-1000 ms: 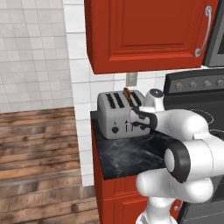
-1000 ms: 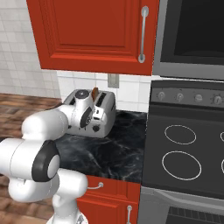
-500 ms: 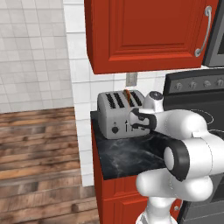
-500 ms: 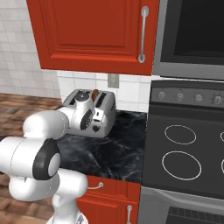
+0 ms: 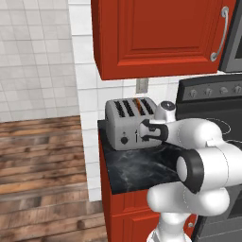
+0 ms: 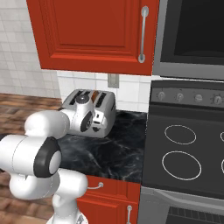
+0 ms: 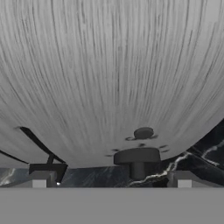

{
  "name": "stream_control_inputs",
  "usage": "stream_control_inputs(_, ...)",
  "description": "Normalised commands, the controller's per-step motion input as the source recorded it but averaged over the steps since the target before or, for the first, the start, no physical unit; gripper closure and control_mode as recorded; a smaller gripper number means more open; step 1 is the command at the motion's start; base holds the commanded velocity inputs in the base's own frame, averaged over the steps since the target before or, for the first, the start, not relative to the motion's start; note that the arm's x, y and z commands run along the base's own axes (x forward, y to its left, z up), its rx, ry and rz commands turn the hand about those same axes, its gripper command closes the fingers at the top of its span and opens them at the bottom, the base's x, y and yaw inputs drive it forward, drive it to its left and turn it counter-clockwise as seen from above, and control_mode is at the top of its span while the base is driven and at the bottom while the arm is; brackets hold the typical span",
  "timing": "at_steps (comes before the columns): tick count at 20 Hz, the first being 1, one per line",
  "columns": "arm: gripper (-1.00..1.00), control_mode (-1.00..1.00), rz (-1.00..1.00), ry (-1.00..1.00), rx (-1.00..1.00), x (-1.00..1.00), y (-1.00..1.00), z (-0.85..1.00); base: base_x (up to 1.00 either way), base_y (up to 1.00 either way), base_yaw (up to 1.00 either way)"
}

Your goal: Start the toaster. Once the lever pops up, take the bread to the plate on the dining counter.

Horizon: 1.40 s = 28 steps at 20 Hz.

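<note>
So the toaster (image 5: pixel 130 124) is my landmark here; biggest thing around it is the red wall cabinet (image 5: pixel 158 35) hanging above it, door shut with a silver handle at its right edge; just to the toaster's right sits the black stove (image 6: pixel 188 157) with white ring burners and a row of knobs along its back panel; the toaster itself stands on a black white-veined countertop (image 5: pixel 137 165) over red base cabinets, pushed back near the tiled wall, with a grey outlet (image 5: pixel 141 85) on the wall right above it; the gripper (image 5: pixel 144 131) is up against the toaster's front face, jaws spread wide with nothing between them; from the hand view the brushed silver front looms close, a dark lever (image 7: pixel 137 158) poking out just past the finger tips (image 7: pixel 38 179); the bread (image 5: pixel 137 103) is down in one of the top slots, only a sliver of orange-brown crust showing.
</note>
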Motion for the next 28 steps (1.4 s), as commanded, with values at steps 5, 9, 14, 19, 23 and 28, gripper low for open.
stream_control_inputs(5,-1.00,-1.00,0.00,0.00,0.00,0.00,0.00,-0.12,0.00,0.00,0.00)
stream_control_inputs(9,-1.00,-1.00,0.00,0.00,0.00,0.00,0.00,-0.06,0.00,0.00,0.00)
stream_control_inputs(14,-1.00,-1.00,0.00,0.00,0.00,0.00,0.00,0.00,0.00,0.00,0.00)
stream_control_inputs(19,-1.00,-1.00,0.00,0.00,0.00,0.00,0.00,-0.01,0.00,0.00,0.00)
stream_control_inputs(23,-1.00,-1.00,0.00,0.00,0.00,0.00,0.00,-0.11,0.00,0.00,0.00)
stream_control_inputs(28,-1.00,-1.00,0.00,0.00,0.00,0.00,0.00,-0.17,0.00,0.00,0.00)
